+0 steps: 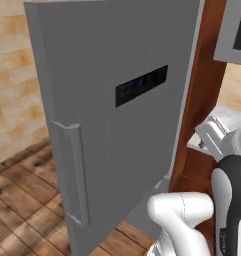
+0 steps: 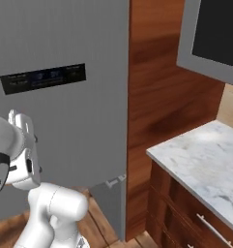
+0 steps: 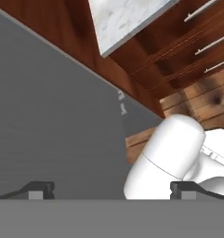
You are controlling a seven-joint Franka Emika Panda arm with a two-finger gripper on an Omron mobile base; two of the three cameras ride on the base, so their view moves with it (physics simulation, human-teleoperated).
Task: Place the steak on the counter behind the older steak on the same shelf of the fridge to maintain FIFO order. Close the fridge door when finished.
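From the left base view, the fridge door (image 1: 117, 120) is a tall plain grey slab, swung partly out from the fridge so its outer face is towards us. A long vertical silver handle (image 1: 74, 170) runs down its left side, and a black display panel (image 1: 141, 85) sits high on its right half. To the right of the door stands a reddish-brown wood panel (image 1: 199, 100), and past that a corner of the counter (image 1: 232, 117) shows pale.

From the right base view, the counter (image 2: 205, 160) is white-grey marbled stone over reddish-brown drawers (image 2: 185, 213) with silver bar handles.

In the hand view the gripper (image 3: 112, 190) points along the grey door face (image 3: 53, 121), its two dark fingertips (image 3: 36, 189) set wide apart with nothing between them.
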